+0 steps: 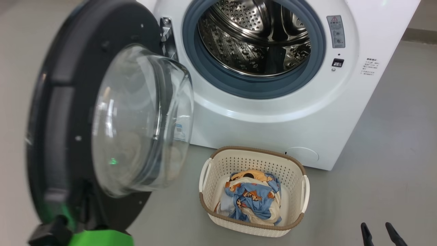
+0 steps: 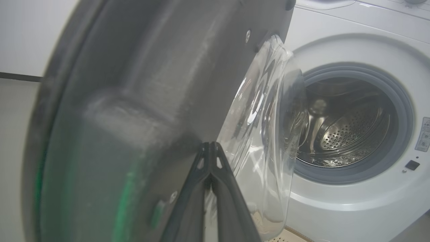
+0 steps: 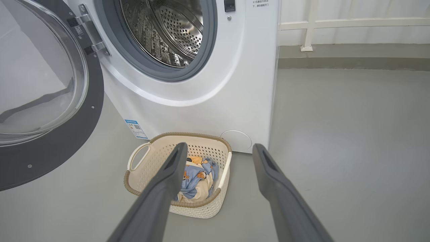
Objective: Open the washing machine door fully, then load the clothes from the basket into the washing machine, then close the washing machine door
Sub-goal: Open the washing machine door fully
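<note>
Door (image 1: 68, 112) is hanging open and taking up the left half of the head view. Its clear bowl window (image 1: 140, 119) is bulging toward frame centre and covering part of the washer (image 1: 273, 116) front behind it. Drum (image 1: 252, 37) is sitting exposed at top centre, inside the grey rubber ring (image 1: 252, 87).

Basket (image 1: 218, 164) is standing on the grey floor (image 1: 392, 136) at lower centre, just in front of the washer and below the round service cap (image 1: 302, 154). Clothes (image 1: 252, 200) are lying bunched inside it.

Left claw (image 2: 210, 148) is pointing at the door's dark inner face from bottom centre of the left wrist view, fingers pressed together with nothing between them. Tips are sitting just beside the bowl window, but blur is making contact hard to call.

Right claw (image 1: 376, 226) is poking in at the lower right corner, fingers apart, holding nothing, off to the right of the basket. In the right wrist view one finger (image 3: 169, 174) is cutting across the basket and hiding part of the clothes. White railing (image 3: 336, 23) is running along the top right there.
</note>
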Available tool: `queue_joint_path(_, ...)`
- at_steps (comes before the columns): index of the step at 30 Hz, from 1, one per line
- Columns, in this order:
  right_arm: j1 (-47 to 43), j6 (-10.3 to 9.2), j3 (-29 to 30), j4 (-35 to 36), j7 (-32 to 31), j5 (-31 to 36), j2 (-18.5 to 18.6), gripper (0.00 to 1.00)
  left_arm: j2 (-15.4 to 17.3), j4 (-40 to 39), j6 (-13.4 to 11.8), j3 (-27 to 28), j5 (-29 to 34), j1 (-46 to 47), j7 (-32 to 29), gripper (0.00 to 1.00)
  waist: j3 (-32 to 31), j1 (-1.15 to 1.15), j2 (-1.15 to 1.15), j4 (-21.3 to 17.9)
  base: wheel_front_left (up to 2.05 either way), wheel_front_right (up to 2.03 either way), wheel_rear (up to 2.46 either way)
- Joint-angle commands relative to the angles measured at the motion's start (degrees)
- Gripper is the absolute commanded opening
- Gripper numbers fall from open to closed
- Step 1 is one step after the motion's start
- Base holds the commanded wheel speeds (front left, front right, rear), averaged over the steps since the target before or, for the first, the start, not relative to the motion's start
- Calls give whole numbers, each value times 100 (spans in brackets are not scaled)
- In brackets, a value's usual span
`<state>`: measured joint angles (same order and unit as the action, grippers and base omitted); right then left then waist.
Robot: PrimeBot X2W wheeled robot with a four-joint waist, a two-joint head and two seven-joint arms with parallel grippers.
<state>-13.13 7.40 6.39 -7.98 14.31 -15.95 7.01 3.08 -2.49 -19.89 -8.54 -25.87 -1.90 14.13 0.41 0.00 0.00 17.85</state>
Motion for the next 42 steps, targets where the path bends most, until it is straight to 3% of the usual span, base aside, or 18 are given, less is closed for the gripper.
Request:
queue_joint_path(1, 67, 9, -112, 148, 69, -33, 206, 100, 133, 14, -27, 522, -16, 362, 71, 0, 78, 0, 0, -19, 0, 0, 0)
queue_joint_path(13, 93, 9, -52, 219, 69, -115, 565, 100, 122, 413, 250, 1907, 417, 875, 85, 0, 390, 0, 0, -113, 0, 0, 0)
queue_joint_path(25, 127, 9, -167, 144, 69, -173, 703, 100, 272, 1526, 849, 3012, 936, 1459, 86, 0, 437, 0, 0, -243, 0, 0, 0)
queue_joint_path(34, 165, 9, -206, 58, 69, -171, 648, 100, 162, 1589, 1095, 3385, 1303, 1582, 86, 0, 362, 0, 0, -296, 0, 0, 0)
queue_joint_path(42, 228, 9, -234, 17, 69, -163, 472, 100, -5, 1032, 1260, 3287, 1195, 1245, 86, 0, 231, 0, 0, -322, 0, 0, 0)
